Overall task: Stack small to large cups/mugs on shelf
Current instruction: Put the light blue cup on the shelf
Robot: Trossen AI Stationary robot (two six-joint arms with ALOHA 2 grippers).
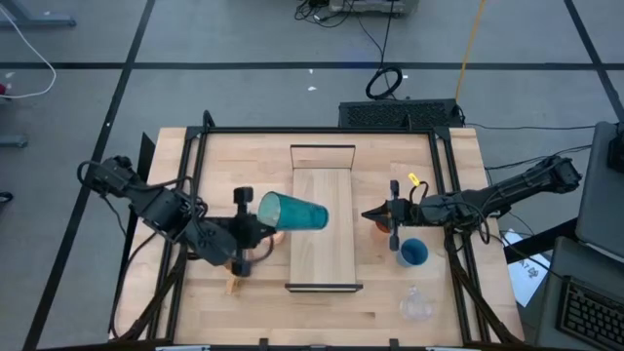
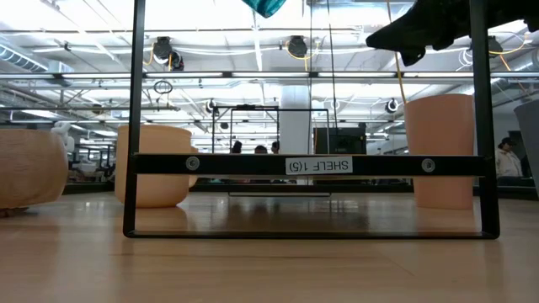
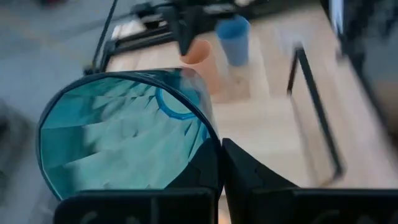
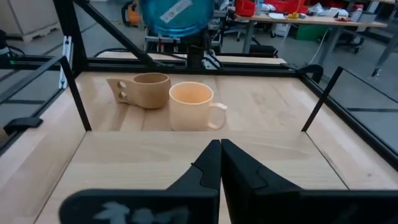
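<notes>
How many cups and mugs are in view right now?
6: teal tumbler in the left gripper over the shelf; tan mug and orange mug left of it; orange cup, blue cup, clear glass right.

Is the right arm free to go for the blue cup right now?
Probably yes. The right gripper is shut and empty, the blue cup stands just beside that arm, with nothing between them.
</notes>
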